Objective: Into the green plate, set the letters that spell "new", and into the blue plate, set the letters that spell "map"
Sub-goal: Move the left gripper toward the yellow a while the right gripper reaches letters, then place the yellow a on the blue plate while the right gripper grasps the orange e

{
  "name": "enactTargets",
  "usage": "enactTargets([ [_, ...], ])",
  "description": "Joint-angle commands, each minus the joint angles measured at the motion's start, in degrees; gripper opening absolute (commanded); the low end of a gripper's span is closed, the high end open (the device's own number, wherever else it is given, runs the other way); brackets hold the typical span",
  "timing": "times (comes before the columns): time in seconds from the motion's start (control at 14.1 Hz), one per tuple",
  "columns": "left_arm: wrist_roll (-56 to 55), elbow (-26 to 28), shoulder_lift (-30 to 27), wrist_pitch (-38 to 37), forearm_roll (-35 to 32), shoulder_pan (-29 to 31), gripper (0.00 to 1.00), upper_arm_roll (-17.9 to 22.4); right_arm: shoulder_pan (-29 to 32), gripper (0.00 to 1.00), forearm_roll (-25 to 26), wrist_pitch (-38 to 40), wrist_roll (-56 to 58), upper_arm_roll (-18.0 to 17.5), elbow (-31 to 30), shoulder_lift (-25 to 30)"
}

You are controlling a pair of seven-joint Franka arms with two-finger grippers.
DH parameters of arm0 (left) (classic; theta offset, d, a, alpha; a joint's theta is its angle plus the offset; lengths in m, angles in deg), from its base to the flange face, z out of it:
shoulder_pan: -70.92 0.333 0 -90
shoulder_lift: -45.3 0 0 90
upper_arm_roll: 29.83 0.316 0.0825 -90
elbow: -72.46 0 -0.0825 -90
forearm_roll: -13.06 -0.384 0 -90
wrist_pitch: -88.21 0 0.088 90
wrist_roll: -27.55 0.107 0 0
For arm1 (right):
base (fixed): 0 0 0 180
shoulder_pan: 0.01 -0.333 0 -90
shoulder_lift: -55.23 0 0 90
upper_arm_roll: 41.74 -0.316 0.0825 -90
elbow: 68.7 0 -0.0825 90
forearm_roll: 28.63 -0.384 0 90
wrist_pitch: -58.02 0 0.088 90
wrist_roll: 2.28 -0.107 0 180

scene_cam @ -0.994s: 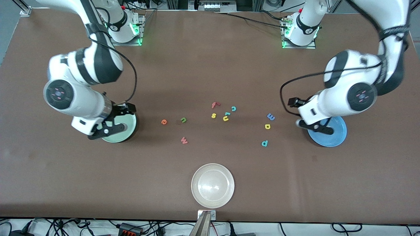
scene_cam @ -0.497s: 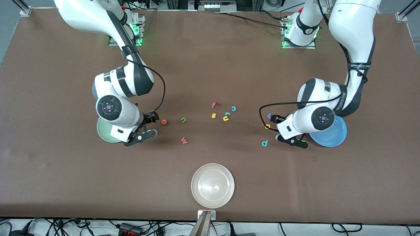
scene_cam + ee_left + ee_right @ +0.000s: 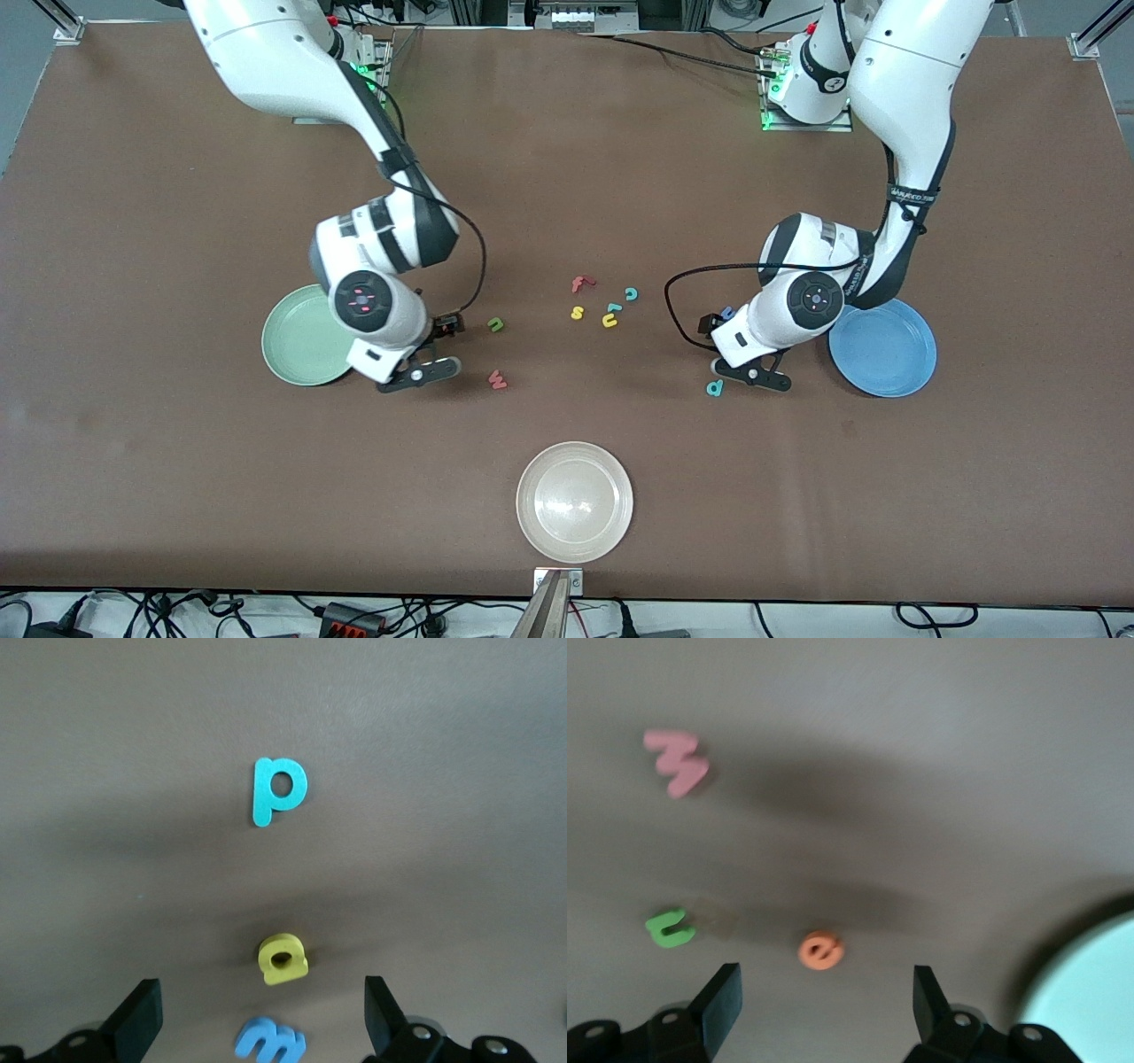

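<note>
Orange e (image 3: pixel 820 950) shows only to right wrist.

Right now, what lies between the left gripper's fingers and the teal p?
In the left wrist view, the yellow a sits between the open left gripper and the teal p.

Brown bench (image 3: pixel 177 461) carries green plate (image 3: pixel 297 341), blue plate (image 3: pixel 890 354), whitish-beige plate (image 3: pixel 575 501), scattered foam letters: red w (image 3: pixel 498 380), teal p (image 3: pixel 714 387).

Robotics lab, two bolted arm bases (image 3: pixel 811 84), brown table (image 3: pixel 177 461), cables (image 3: pixel 354 616) along its edge
</note>
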Motion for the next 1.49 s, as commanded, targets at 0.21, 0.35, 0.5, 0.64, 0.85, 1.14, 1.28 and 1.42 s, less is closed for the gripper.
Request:
enactTargets([
  [0.21, -0.31, 1.08, 1.66, 3.97, -0.31, -2.38, 0.63, 0.50, -0.67, 0.78, -1.83, -0.35, -6.91, 0.47, -4.01, -0.06],
  [0.35, -0.22, 1.08, 1.74, 3.97, -0.31, -2.29, 0.46, 0.59, 0.29, 0.73, -2.79, -0.79, -8.76, 0.56, -3.93, -0.06],
  [0.5, -0.22, 1.08, 1.83, 3.97, -0.31, -2.38, 0.28, 0.59, 1.43, 0.69, -7.52, -1.31, -9.03, 0.56, -3.92, -0.06],
  [0.64, -0.13, 1.08, 1.22, 2.92, -0.40, -2.03, 0.11, 0.94, 1.27, 0.69, -8.86, -2.11, -9.03, 0.56, -3.92, -0.15],
  [0.85, 0.22, -0.41, -1.76, -3.13, -0.40, -1.50, 0.10, 2.43, 1.26, 0.65, -8.86, -2.55, -9.12, 0.56, -3.92, -0.68],
  [1.14, 0.83, -3.58, -7.30, -16.65, -4.68, -1.41, 0.11, 7.09, 0.74, 0.64, -8.86, -3.69, -9.12, 0.65, -4.01, -2.34],
  [1.28, 1.97, -3.23, -8.62, -20.10, -10.22, 0.60, 0.12, 7.62, 0.48, 0.63, -8.86, -4.39, -9.21, 0.56, -4.01, -2.96],
  [1.42, 6.08, -2.27, -8.37, -20.20, -11.12, 4.28, 0.12, 7.53, 0.39, 0.63, -8.86, -4.66, -10.52, 0.56, -4.01, -3.05],
])
